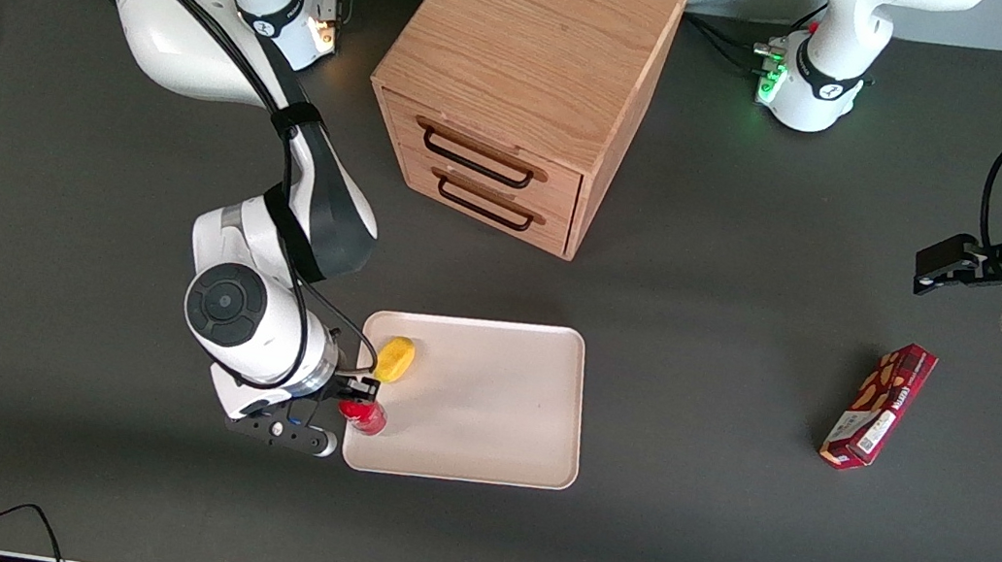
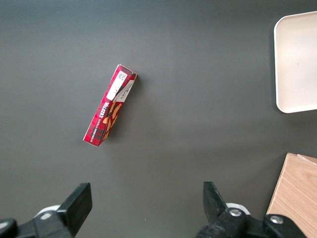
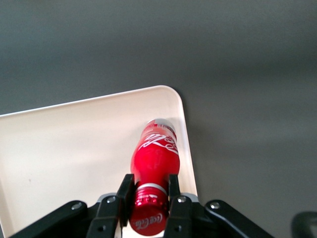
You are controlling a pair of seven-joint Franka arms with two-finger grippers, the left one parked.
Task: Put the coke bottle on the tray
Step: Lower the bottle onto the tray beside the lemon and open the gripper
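Observation:
The coke bottle is all red with a red cap and white lettering. It is upright over the corner of the cream-white tray that is nearest the working arm and the front camera. My right gripper is directly above it, shut on its neck. In the right wrist view the two black fingers press the bottle just below its cap, and its base is just inside the tray's rim. I cannot tell whether the base touches the tray.
A yellow object lies on the tray, farther from the front camera than the bottle. A wooden two-drawer cabinet stands farther back. A dark red snack box lies toward the parked arm's end and shows in the left wrist view.

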